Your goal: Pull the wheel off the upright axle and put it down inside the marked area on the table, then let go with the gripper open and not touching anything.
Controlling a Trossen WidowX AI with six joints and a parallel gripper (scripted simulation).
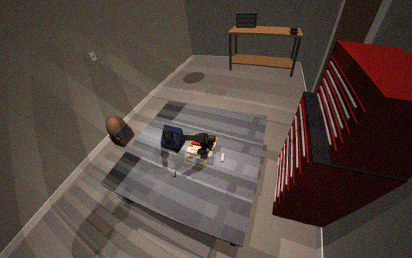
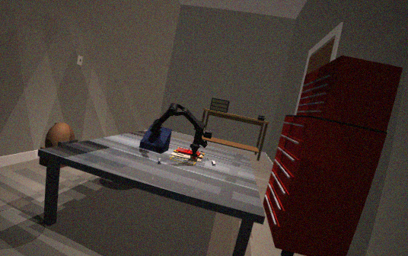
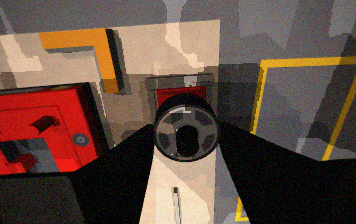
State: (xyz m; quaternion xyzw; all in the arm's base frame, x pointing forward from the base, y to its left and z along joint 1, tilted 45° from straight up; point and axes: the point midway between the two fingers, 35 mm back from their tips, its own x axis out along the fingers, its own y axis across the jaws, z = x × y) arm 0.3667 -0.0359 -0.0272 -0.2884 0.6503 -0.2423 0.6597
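The dark round wheel [image 3: 165,134] lies between the two fingers in the wrist view, above a small red block [image 3: 181,93] on the cream board [image 3: 150,40] [image 1: 192,150]. Its centre looks black; the axle cannot be made out there. My gripper [image 3: 185,129] [image 1: 201,151] [image 2: 195,154] is shut on the wheel, with a finger at each side, low over the board. Whether the wheel is still fully down on the axle cannot be told. The marked area is a yellow outline [image 3: 310,62] [image 1: 194,165] on the table, beside the board, to the right in the wrist view.
A red part [image 3: 70,112] with a square opening and an orange corner piece [image 3: 72,39] are on the board, left of the wheel. A white block [image 1: 222,157] [image 2: 213,163] and a small grey piece [image 1: 174,173] [image 2: 159,161] lie on the table. The arm's blue base [image 1: 177,142] stands behind.
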